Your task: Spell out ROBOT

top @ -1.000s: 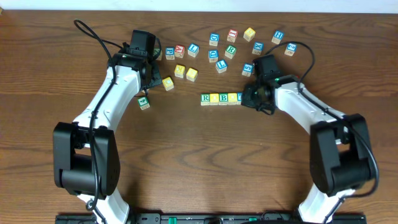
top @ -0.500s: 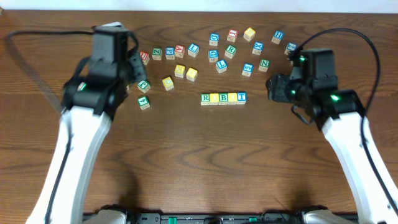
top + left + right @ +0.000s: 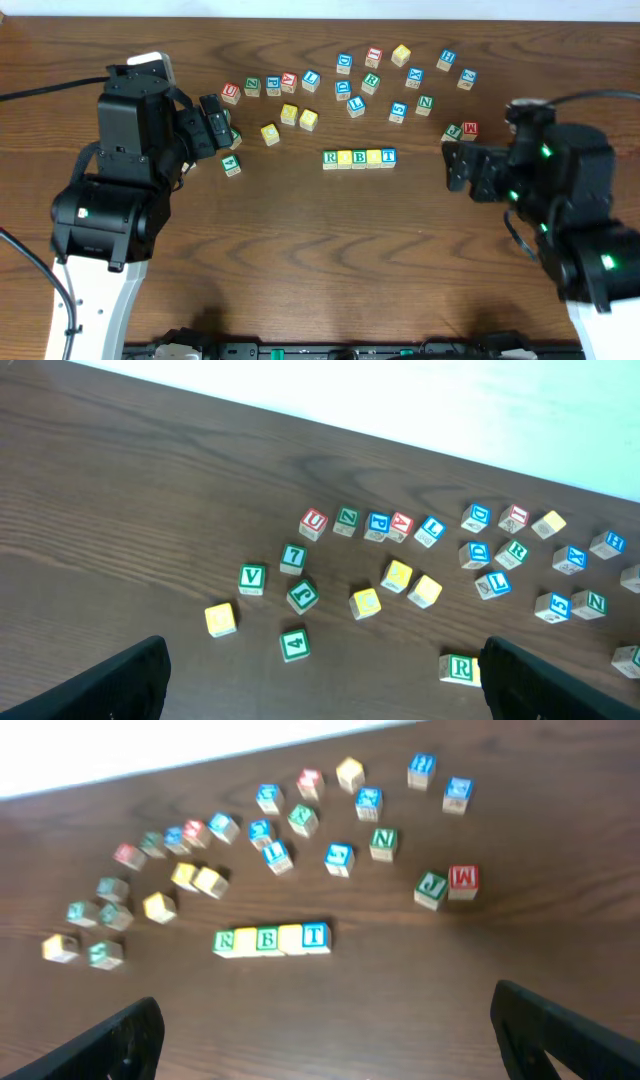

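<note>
Five cubes stand in a row mid-table reading ROBOT: green R [image 3: 330, 158], a yellow cube [image 3: 345, 158], green B [image 3: 359, 158], a second yellow cube [image 3: 374, 157] and blue T [image 3: 388, 156]. The right wrist view shows the whole row [image 3: 270, 938], blurred. In the left wrist view only its R cube [image 3: 459, 668] shows, beside the right finger. My left gripper [image 3: 218, 122] [image 3: 330, 690] hangs open and empty, high to the row's left. My right gripper [image 3: 452, 168] [image 3: 330, 1040] is open and empty too, raised to the right of the T.
Several loose letter cubes lie scattered along the back, among them another green R [image 3: 371, 80]. A J cube [image 3: 452, 131] and an M cube [image 3: 469, 130] sit together right of the row. A green 4 cube [image 3: 231, 162] [image 3: 293, 645] lies under my left gripper.
Both arms have lifted and drawn back from the cubes, and both grippers have gone from shut to open. The right gripper has left the T end of the row.
</note>
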{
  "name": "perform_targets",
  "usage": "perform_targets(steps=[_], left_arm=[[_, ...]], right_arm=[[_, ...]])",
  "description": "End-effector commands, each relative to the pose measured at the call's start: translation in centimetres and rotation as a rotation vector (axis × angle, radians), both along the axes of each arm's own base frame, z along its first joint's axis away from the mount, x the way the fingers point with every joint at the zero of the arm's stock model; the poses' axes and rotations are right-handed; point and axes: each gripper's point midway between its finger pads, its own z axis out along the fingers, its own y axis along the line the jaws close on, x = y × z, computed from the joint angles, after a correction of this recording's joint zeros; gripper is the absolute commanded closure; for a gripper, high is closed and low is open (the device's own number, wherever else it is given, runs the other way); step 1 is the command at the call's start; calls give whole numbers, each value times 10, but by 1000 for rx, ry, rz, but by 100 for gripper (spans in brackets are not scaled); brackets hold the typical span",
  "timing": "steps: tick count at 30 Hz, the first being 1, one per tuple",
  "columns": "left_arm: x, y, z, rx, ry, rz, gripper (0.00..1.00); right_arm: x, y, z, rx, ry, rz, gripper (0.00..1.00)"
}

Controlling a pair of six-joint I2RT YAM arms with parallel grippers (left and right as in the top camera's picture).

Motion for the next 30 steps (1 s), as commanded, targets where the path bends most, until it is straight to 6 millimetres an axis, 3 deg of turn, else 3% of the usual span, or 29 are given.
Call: perform_targets(steps=[1, 7, 18, 24, 30], left_arm=[[0, 4, 8, 12, -19, 9, 3], [1, 4, 7, 13, -14, 9, 3], [0, 3, 7, 13, -14, 9, 2], [0, 3, 7, 13, -14, 9, 2], [1, 3, 7, 13, -14, 9, 2]], right_arm=[[-17, -5, 16, -1, -53, -8, 1], [-41, -9, 12, -7, -17, -7, 1], [-94, -20, -42, -67, 290, -16, 1], [-77, -31, -32, -107, 208, -72, 1], [-38, -32, -28, -134, 18, -72, 1]])
